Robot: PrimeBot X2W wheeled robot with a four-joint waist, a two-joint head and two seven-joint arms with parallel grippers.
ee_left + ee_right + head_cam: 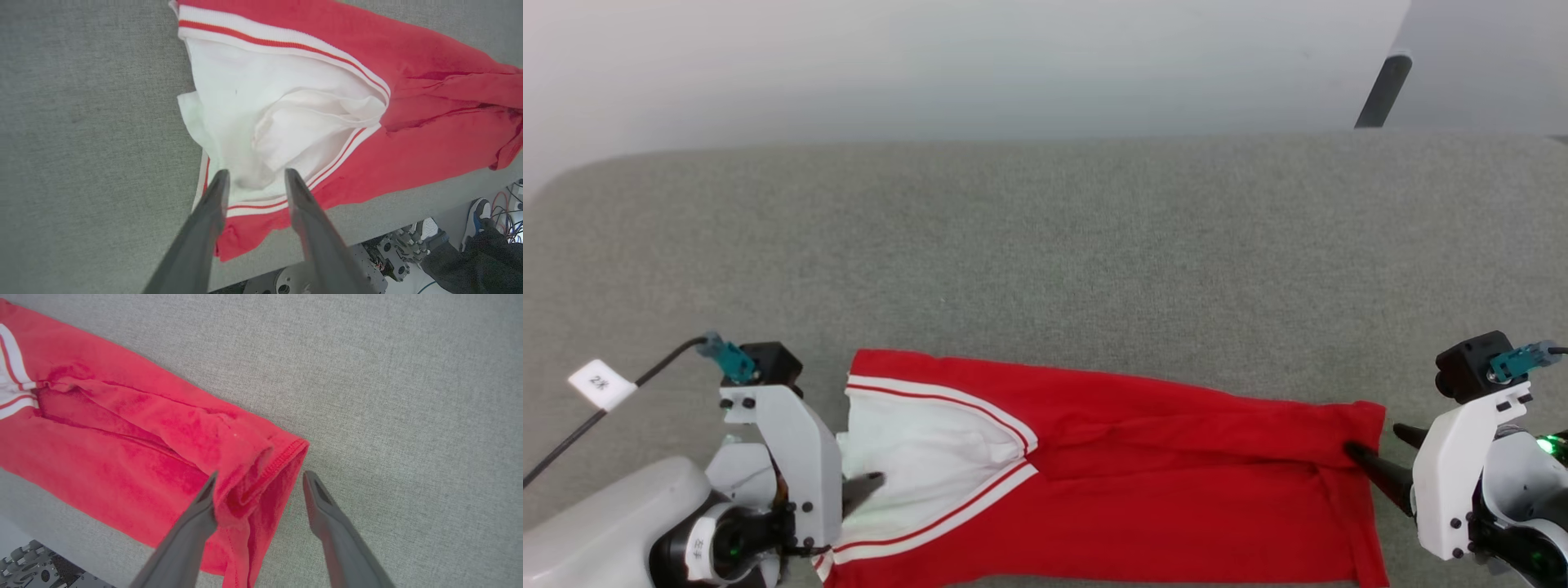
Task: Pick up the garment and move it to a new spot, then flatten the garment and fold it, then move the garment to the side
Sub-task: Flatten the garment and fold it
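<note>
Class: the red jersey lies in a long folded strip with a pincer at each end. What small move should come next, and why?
The left pincer and right pincer stand open, gripping nothing, and the red jersey lies folded on the grey table. So probably lift both straight up and clear.

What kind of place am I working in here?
Probably a robotics lab or test room: a grey cloth-covered table holding one jersey, loose cables, and a person's shoe beside robot hardware.
</note>
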